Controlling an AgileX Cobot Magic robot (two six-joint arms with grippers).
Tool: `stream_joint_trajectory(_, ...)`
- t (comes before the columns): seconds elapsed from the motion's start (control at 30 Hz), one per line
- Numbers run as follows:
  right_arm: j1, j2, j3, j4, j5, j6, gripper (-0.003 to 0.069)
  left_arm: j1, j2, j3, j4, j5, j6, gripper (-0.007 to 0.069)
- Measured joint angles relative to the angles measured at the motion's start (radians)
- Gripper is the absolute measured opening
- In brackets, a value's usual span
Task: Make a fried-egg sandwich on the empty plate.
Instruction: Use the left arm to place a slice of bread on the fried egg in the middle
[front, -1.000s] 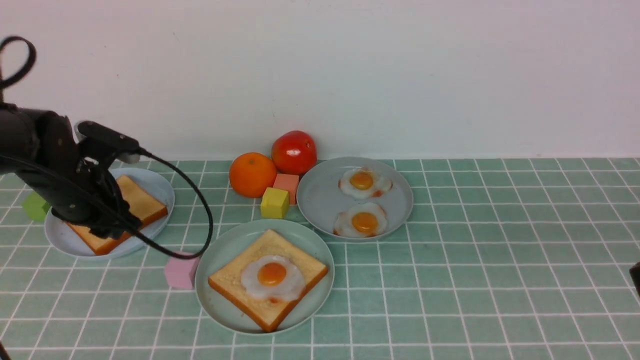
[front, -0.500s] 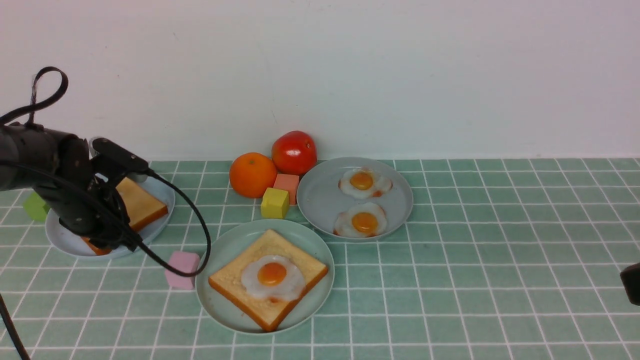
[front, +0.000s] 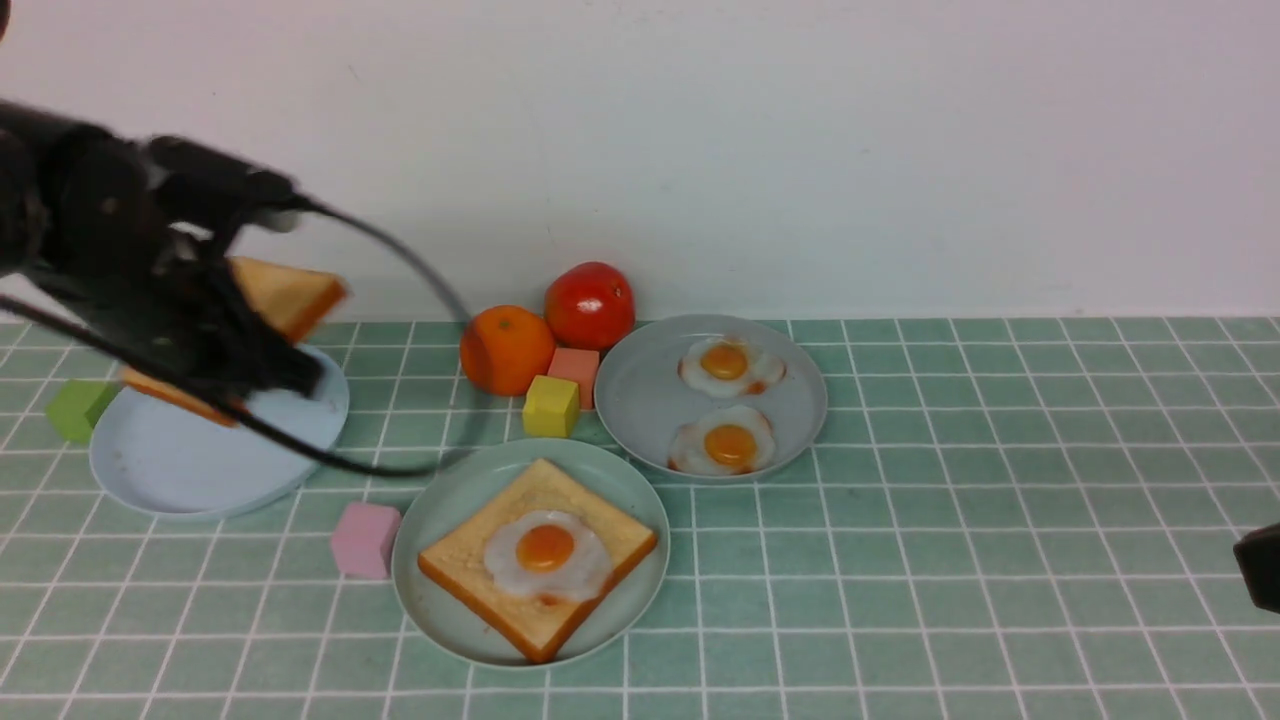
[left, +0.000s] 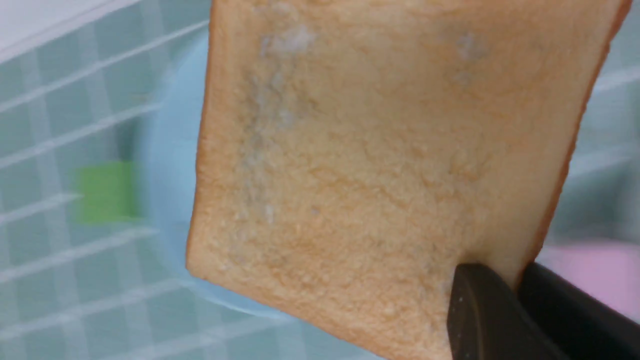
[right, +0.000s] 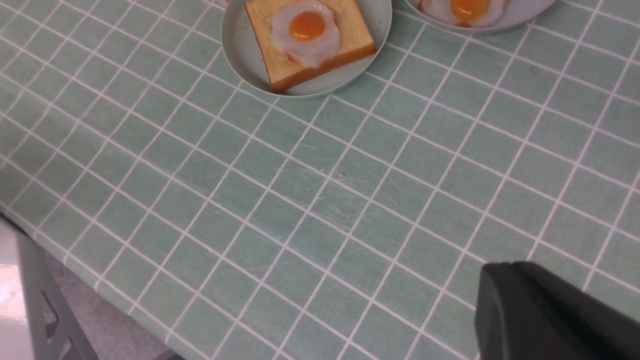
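Where the left arm (front: 90, 220) hangs: over the light blue plate (front: 190, 470), at the left side of the table (front: 900, 500).
Green block (front: 75, 408): just beside the far-left rim of the light blue plate.
Left gripper (left: 505, 285): clamped on one corner of a toast slice (left: 380, 150), which hangs tilted in the air, clear of the light blue plate.
Pink block (front: 365, 540): just beside the left rim of the mint-green plate (front: 440, 515).
Mint-green plate: front centre; carries a second toast slice (front: 465, 562) with a fried egg (front: 546, 555) on top.
Orange (front: 505, 350), tomato (front: 589, 305), yellow block (front: 550, 405), salmon block (front: 573, 365): grouped behind the mint-green plate, left of the grey plate (front: 640, 400).
Grey plate: holds two more fried eggs (front: 728, 365), one behind the other.
Right gripper (right: 545, 310): low at the right edge, well apart from every plate; jaws shut.
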Motion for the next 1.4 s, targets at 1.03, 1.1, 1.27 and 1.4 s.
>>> stream_joint_trajectory(1.03, 0.0, 0.0, 0.0, 0.028, -0.017, -0.009, 0.0022, -0.495, 0.172, 0.099, 0.233, -0.097, -0.441, 0.0056)
stream_joint_trajectory(1.1, 0.0, 0.0, 0.0, 0.034, -0.017, -0.009, 0.0022, -0.495, 0.172, 0.099, 0.233, -0.101, -0.442, 0.0075)
stream_joint_trajectory(1.27, 0.0, 0.0, 0.0, 0.036, -0.017, -0.009, 0.0022, -0.495, 0.172, 0.099, 0.232, -0.112, -0.482, 0.0185)
stream_joint_trajectory(1.4, 0.0, 0.0, 0.0, 0.039, -0.017, -0.01, 0.0025, -0.495, 0.172, 0.099, 0.228, -0.114, -0.491, 0.0267)
